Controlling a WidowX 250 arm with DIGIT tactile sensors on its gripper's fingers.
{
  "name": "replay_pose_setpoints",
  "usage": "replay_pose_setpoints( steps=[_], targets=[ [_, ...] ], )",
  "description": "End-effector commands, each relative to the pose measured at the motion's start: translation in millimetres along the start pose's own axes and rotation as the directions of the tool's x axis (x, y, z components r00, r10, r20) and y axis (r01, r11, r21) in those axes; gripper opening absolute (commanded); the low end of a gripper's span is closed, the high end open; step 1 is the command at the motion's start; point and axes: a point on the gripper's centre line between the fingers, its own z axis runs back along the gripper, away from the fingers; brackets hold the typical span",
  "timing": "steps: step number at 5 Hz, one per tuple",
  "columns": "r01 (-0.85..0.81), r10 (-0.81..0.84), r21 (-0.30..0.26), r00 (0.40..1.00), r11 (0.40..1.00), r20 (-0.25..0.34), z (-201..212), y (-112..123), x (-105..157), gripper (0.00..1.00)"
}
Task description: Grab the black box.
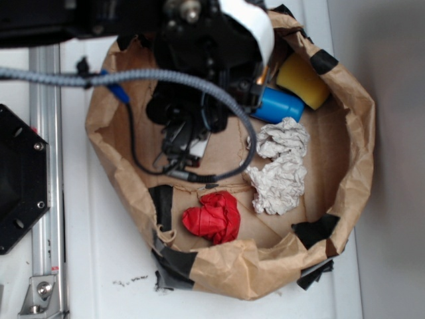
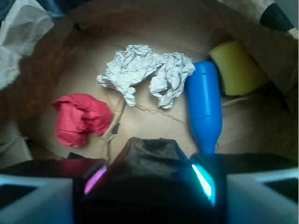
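The black box (image 2: 148,156) sits pinched between the fingers (image 2: 148,179) low inside the paper bag (image 1: 345,166), and a shallow grip could let its rounded edges slip out on lifting

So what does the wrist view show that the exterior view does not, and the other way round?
Only the wrist view shows the black box, sitting between the two fingers of the tool; whether they already press on it cannot be told. In the exterior view the arm hides that spot.

Only the exterior view shows the black hexagonal plate with screws, the metal rail and the gray cable.

Both show the brown paper bin, the red crumpled ball, the white crumpled paper, the blue bottle and the yellow sponge.
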Motion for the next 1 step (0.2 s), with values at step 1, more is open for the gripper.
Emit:
replay_pose_setpoints(
  steps=[1],
  targets=[
    [0.012, -0.012, -0.005, 0.998, 1.0, 0.066, 18.9, -15.4, 3.0, 1.0]
  ],
)
